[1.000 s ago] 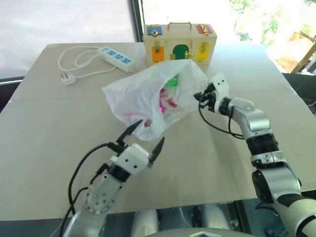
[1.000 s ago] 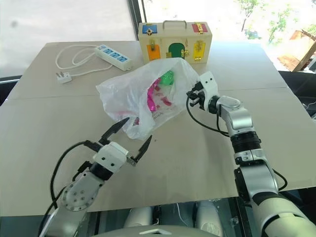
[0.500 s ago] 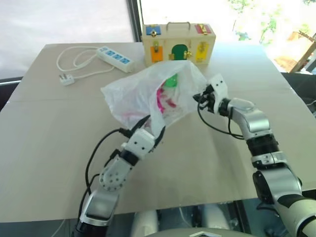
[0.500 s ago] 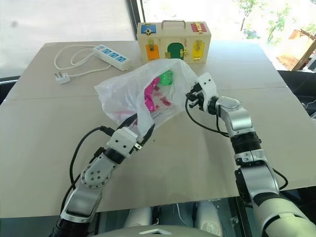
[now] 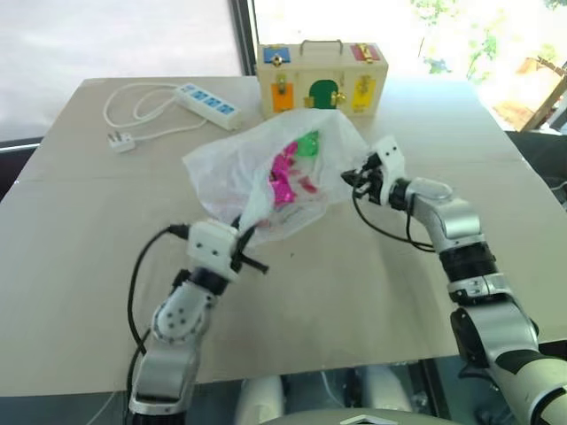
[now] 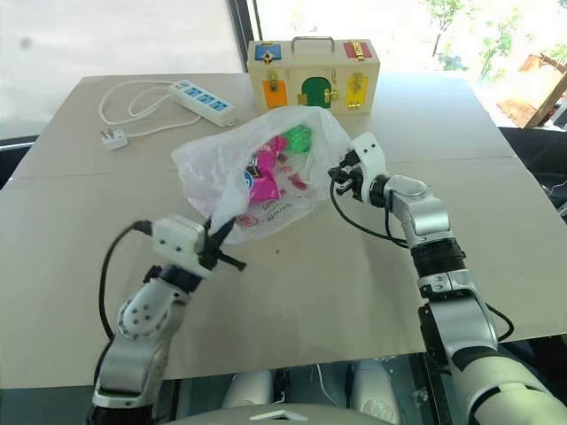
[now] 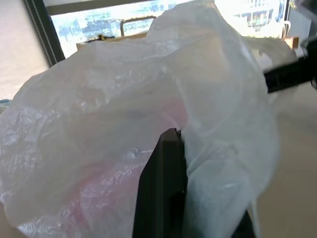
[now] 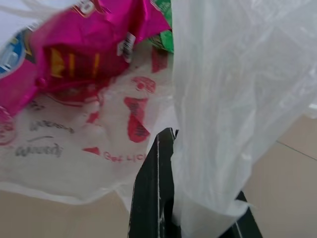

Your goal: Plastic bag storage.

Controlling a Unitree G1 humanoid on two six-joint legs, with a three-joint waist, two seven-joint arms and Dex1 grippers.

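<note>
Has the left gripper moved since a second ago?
Yes. The left gripper has gone forward toward the wooden lock box and its fingers have shut on the plastic bag.

The two eye views look from the robot's head, forward and down over a tan table [image 5: 80,266]. They sit side by side, so both share the table, the plastic bag [image 5: 239,168] in the middle of the frame and a toy box [image 6: 312,73] at the top. Each wrist view looks along its own black fingers [image 7: 166,188], very near the bag. The left wrist view also catches the box and window behind it.
</note>
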